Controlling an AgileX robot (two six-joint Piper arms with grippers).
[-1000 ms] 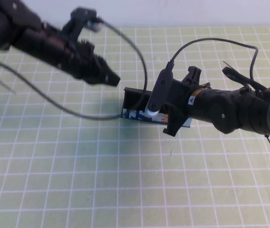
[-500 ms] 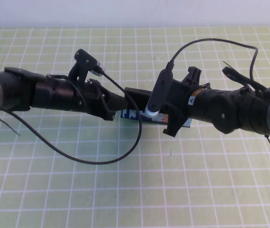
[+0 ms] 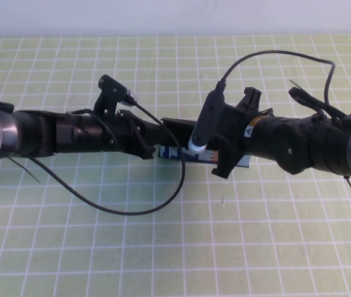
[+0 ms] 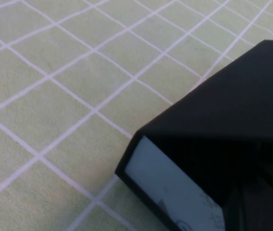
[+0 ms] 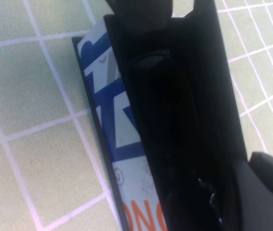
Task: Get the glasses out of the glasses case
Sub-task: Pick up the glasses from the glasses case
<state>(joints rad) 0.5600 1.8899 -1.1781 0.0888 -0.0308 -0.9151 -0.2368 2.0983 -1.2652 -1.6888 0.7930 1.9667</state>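
Note:
The glasses case (image 3: 177, 150) lies mid-table, black with a blue and white printed front. Its pale end face (image 4: 175, 192) and black top fill the lower right of the left wrist view. Its printed front (image 5: 112, 125), blue with orange lettering, runs beside its black top in the right wrist view. The glasses are hidden; I cannot make them out against the black. My left gripper (image 3: 158, 137) is shut, its tip at the case's left end. My right gripper (image 3: 207, 143) lies low over the case from the right, shut, mostly covered by its own camera bracket.
The table is a green mat with a white grid (image 3: 163, 247). A black cable (image 3: 126, 210) loops from the left arm onto the mat in front of the case. Another cable (image 3: 287, 55) arcs above the right arm.
The left arm has swung down from the back left and reached in low, bringing its tip to the case's left end. The right arm and the case have not moved.

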